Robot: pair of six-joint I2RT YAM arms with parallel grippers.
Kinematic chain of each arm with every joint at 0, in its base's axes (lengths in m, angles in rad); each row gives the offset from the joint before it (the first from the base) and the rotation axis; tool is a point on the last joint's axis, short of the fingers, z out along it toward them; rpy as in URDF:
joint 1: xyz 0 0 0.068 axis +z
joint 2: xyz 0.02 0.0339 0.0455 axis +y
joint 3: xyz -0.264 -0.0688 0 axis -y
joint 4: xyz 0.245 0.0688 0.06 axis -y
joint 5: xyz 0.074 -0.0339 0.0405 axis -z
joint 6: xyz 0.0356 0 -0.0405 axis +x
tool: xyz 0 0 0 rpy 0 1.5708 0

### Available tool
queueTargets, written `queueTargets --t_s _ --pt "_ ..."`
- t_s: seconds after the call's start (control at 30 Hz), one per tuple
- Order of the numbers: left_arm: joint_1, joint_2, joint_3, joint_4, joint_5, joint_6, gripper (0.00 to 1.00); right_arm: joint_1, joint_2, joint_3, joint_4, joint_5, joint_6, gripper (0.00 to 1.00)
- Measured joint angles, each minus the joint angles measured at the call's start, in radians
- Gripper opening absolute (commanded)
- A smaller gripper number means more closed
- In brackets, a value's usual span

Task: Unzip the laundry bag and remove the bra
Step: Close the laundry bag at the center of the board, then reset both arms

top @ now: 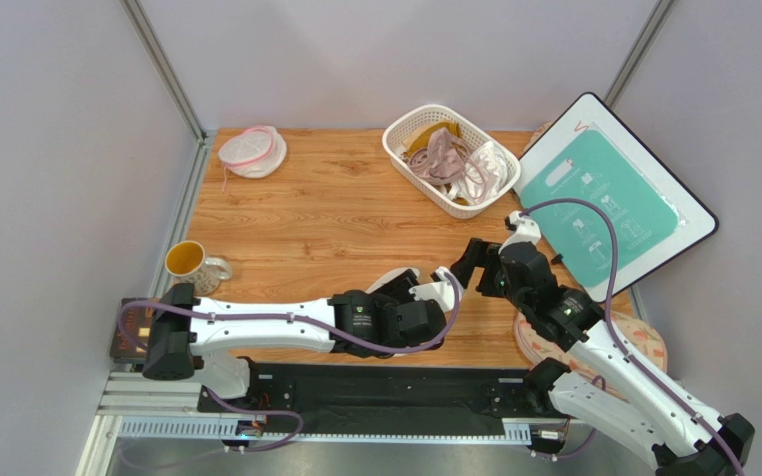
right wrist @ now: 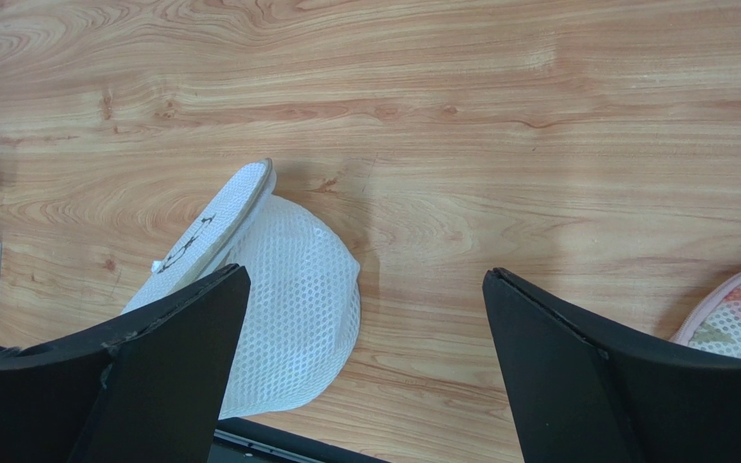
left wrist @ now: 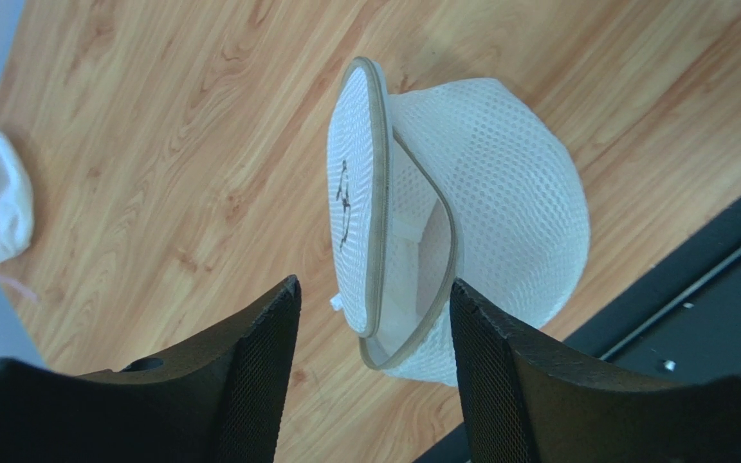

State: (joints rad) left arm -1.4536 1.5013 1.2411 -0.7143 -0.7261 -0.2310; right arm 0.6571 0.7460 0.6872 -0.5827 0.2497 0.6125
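The laundry bag (left wrist: 500,193), white mesh, lies near the table's front edge with its round end flap (left wrist: 355,193) hanging apart from the tan-rimmed mouth. I see only mesh inside. My left gripper (left wrist: 374,285) hovers over that rim, open, its fingers (left wrist: 249,376) on either side without touching. My right gripper (right wrist: 367,273) is wide open above bare wood, with the bag (right wrist: 287,309) under its left finger. From above, the bag (top: 392,280) peeks out by the left gripper (top: 417,286), with the right gripper (top: 476,263) close beside. A mauve bra (top: 443,154) lies in the white basket (top: 400,149).
The basket also holds yellow and white garments. A flat pink-rimmed mesh pouch (top: 253,151) sits at the back left and a mug (top: 188,262) at the left edge. A teal-and-white board (top: 609,198) leans at the right, and a round patterned pad (top: 643,342) lies under the right arm.
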Motion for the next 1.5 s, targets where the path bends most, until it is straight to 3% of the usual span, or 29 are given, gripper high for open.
queueTargets --t_s 0.07,0.2,0.33,0.47,0.63,0.83,1.0,1.5 --pt "0.000 -0.047 -0.010 0.000 0.031 -0.012 0.67 -0.004 -0.001 0.000 -0.006 0.000 0.000 1.00" --pt "0.000 -0.140 -0.016 0.000 0.076 -0.035 0.89 -0.008 -0.002 0.001 -0.013 0.002 -0.006 1.00" --pt "0.000 -0.222 -0.016 0.000 0.107 -0.066 0.96 -0.014 -0.007 0.005 -0.016 0.003 -0.016 1.00" --pt "0.052 -0.309 -0.039 0.008 0.158 -0.102 0.96 -0.020 -0.023 0.013 -0.026 0.003 -0.032 1.00" --pt "0.364 -0.457 -0.142 0.033 0.283 -0.144 0.98 -0.037 -0.053 0.020 -0.047 0.007 -0.055 1.00" --pt "0.882 -0.576 -0.234 0.011 0.488 -0.168 0.99 -0.069 -0.076 0.023 -0.077 0.011 -0.083 1.00" --pt "1.077 -0.629 -0.254 -0.039 0.603 -0.161 0.99 -0.096 -0.115 0.027 -0.107 0.014 -0.103 1.00" --pt "1.103 -0.850 -0.339 -0.081 0.621 -0.074 1.00 -0.129 -0.238 0.042 -0.143 0.049 -0.181 1.00"
